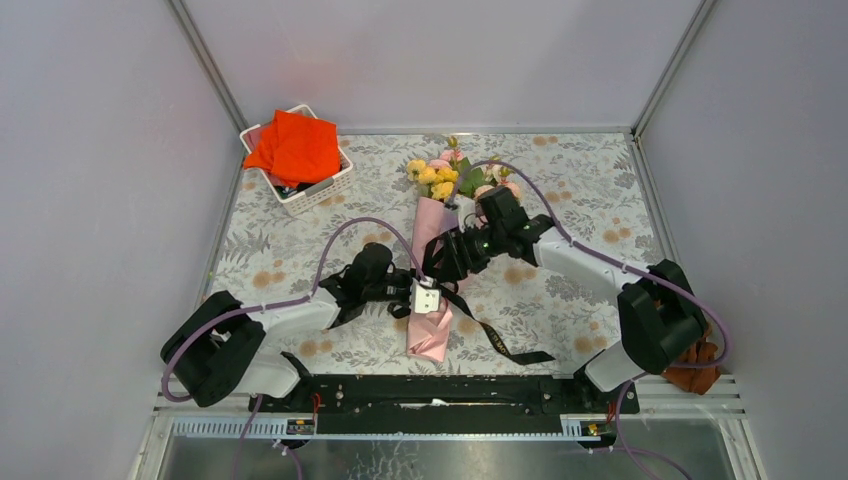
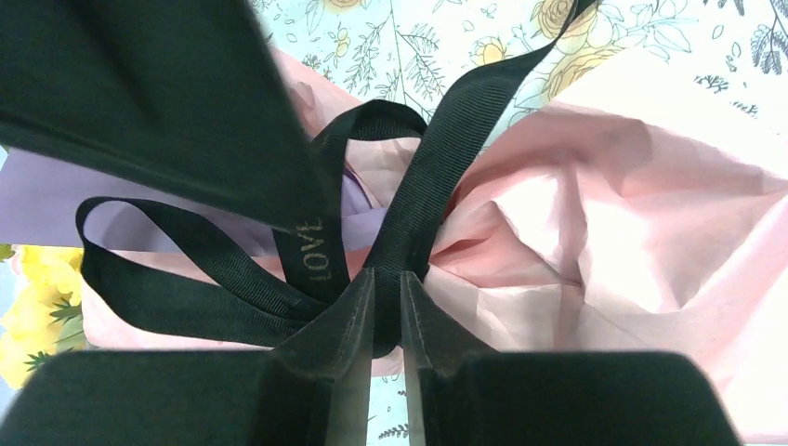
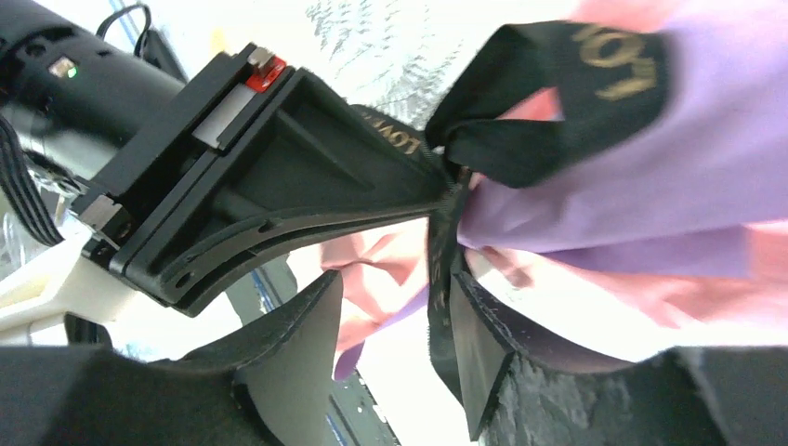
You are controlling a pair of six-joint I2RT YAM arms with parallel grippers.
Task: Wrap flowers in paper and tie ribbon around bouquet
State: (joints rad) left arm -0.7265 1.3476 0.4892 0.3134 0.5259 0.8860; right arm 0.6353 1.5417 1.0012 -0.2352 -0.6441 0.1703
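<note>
**Ribbon half tied at the waist of the bouquet, both arms meeting there**

The desk [image 1: 300,240], under a floral printed cloth, carries the bouquet [image 1: 432,235] at its middle. The bouquet's long axis runs from the near edge towards the far wall. The flowers [image 1: 432,178] point away from the arm bases and the narrow foot points back towards them. A white basket [image 1: 305,195] holding an orange-red cloth [image 1: 295,145] stands well apart at the far left.

The paper [image 2: 595,214] is already wrapped into a cone, pink outside with purple showing at the folds, so the wrapping looks done and the tying is the step in hand.

The ribbon [image 2: 437,167] crosses the cone at its waist, roughly at right angles to the bouquet's axis. It forms one loop to the side and a smaller one above the crossing. A loose tail trails over the desk towards the near right.

The left gripper [image 2: 387,279] comes in from the left of the cone. Its jaws are drawn almost together and pinch the ribbon right at the crossing. The right gripper [image 3: 395,288] reaches in from the right and meets it at the same spot. Its jaws stand apart and hold nothing. One ribbon strand hangs between them, lying against the inner face of one finger.

Neither arm is the nearer, as both are at the knot. The coming move probably turns on that strand, since the right jaws only need to close on it. The knot could then be drawn out sideways, across the bouquet's axis, while the left gripper anchors the crossing.

Pale lettering [image 2: 316,251] shows on the ribbon beside the pinch.
</note>
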